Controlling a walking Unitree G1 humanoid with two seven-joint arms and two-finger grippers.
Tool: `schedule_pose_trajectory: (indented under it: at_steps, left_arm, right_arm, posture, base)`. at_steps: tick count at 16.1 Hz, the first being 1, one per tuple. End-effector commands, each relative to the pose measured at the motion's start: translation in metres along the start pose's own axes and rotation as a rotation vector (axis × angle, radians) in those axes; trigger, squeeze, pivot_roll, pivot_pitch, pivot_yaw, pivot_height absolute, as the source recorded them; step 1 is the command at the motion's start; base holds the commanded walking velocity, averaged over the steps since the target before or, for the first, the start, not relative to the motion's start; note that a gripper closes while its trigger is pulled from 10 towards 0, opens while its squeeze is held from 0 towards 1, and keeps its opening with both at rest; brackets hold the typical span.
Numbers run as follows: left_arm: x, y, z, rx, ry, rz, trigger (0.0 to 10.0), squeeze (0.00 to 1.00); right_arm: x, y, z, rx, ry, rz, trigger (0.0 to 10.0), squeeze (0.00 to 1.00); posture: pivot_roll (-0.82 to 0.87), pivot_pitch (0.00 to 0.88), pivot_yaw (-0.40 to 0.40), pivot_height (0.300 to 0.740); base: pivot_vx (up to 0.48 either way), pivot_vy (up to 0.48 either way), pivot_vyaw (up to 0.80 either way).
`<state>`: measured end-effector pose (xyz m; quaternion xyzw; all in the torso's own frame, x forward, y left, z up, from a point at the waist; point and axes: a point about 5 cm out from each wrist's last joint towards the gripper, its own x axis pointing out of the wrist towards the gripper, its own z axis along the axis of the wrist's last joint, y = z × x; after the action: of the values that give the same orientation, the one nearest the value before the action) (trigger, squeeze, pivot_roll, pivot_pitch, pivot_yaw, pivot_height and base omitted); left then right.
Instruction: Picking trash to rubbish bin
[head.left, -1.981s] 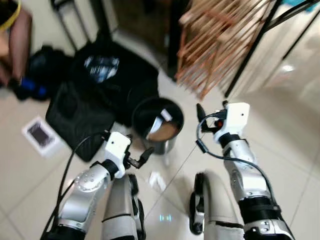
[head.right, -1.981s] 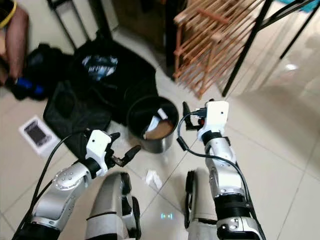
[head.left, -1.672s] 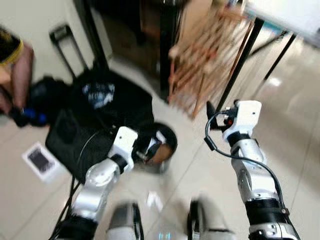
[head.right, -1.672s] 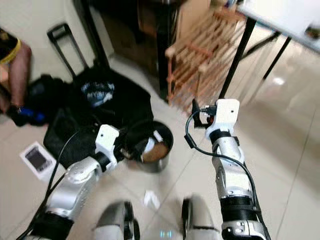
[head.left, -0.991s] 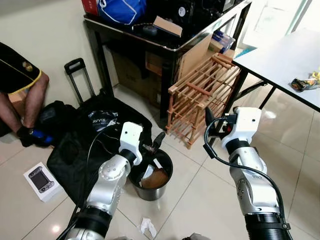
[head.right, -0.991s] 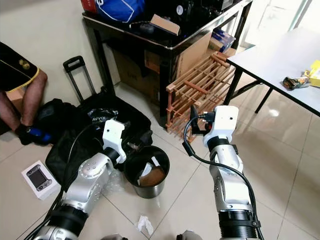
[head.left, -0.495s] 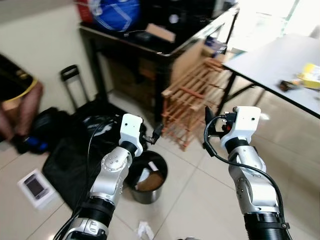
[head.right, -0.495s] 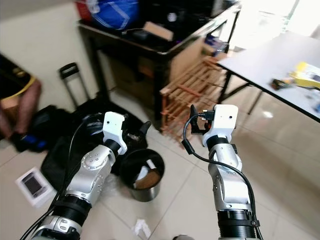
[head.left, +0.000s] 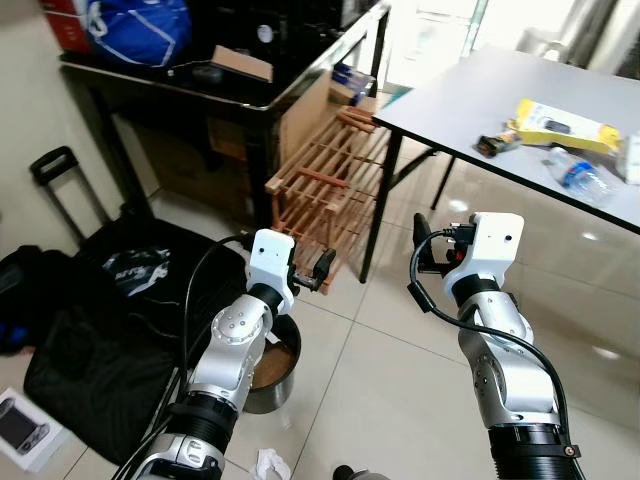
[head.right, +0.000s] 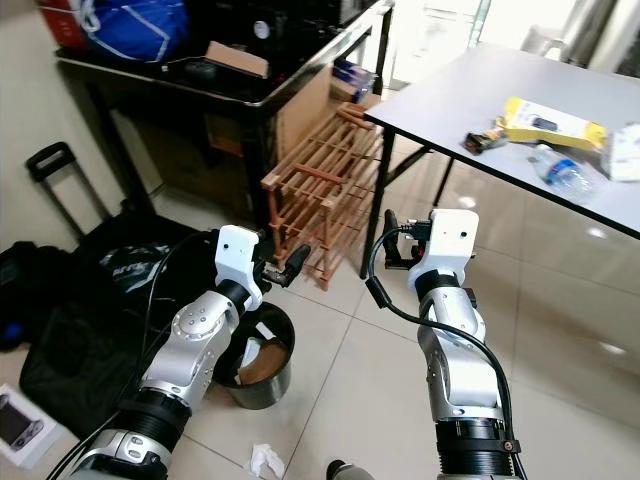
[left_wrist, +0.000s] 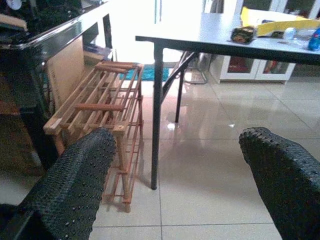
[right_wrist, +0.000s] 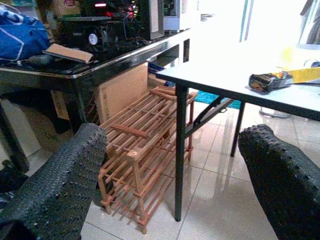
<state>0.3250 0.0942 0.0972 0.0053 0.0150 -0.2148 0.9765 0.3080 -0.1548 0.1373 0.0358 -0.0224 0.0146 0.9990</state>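
Right eye view: crumpled trash (head.right: 265, 460) by bin (head.right: 262, 372); wrist views lack both.

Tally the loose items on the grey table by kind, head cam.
Yellow packet: 1
Dark wrapper: 1
Plastic bottle: 1
White item, cut off at the picture's edge: 1
Total: 4

A glossy pale tiled floor (head.left: 600, 300) is being lit by bright daylight, with a wooden slatted rack (head.left: 325, 185) being kept between a black shelving table (head.left: 250, 100) and a grey table (head.left: 480, 95).
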Motion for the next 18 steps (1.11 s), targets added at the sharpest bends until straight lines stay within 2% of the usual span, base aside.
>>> schedule_pose_trajectory:
  at_steps: [1,6,7,18]
  left_arm:
    - [0.0022,-0.0006,0.0019,0.014,-0.004,0.004,10.0,0.0]
    - [0.0042,-0.0025,0.0016,0.017,-0.004,-0.001,10.0,0.0]
    - [0.005,-0.0032,0.0019,0.016,-0.006,-0.003,10.0,0.0]
    - [0.0093,-0.0062,-0.0005,0.009,0.005,-0.021,10.0,0.0]
  right_arm:
    - [0.0022,0.0013,0.0034,0.0,-0.001,0.0,10.0,0.0]
    - [0.0027,0.0007,0.0054,-0.008,-0.008,0.003,10.0,0.0]
    - [0.0027,0.001,0.0062,-0.013,-0.015,0.007,10.0,0.0]
    - [0.0029,0.0021,0.0073,-0.022,-0.023,0.008,10.0,0.0]
  posture:
    - [-0.05,0.022,-0.004,0.74]
    - [-0.06,0.016,-0.008,0.74]
    - [-0.06,0.013,-0.007,0.74]
    - [-0.08,0.0,0.005,0.74]
  base:
    - [0.0,0.0,-0.8]
    - [0.0,0.0,-0.8]
    - [0.0,0.0,0.0]
    - [0.0,-0.439,0.0]
